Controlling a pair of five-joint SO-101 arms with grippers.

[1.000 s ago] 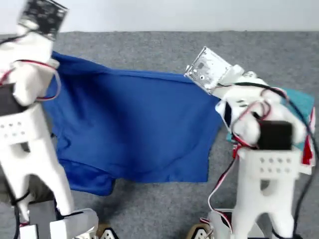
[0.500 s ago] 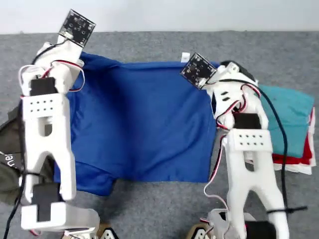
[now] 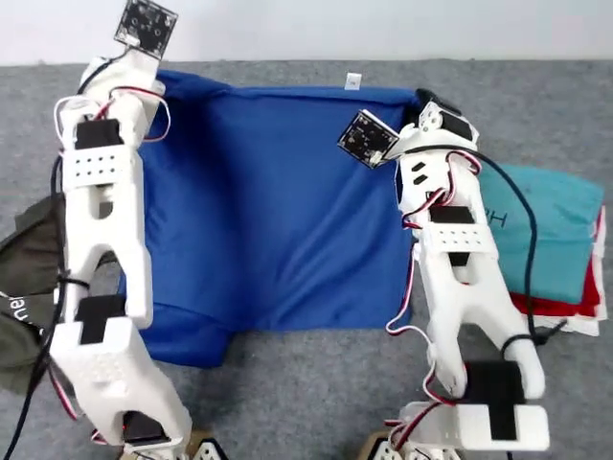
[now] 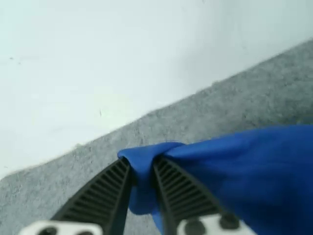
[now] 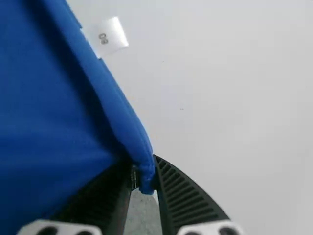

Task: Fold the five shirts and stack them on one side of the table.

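A blue shirt lies spread across the grey table, with a white tag at its far edge. My left gripper is shut on a bunched far-left corner of the blue shirt, close to the table's far edge by the white wall. My right gripper is shut on the shirt's far-right corner, and in the high view it sits at the cloth's corner. A folded stack lies at the right with a teal shirt on top and a red one beneath.
A dark olive shirt lies crumpled at the table's left edge, beside the left arm's base. The white wall runs along the table's far side. Bare grey table shows in front of the blue shirt.
Both arms have stretched toward the far edge of the table, carrying the shirt's far corners with them. The blue shirt now lies flatter and reaches farther back.
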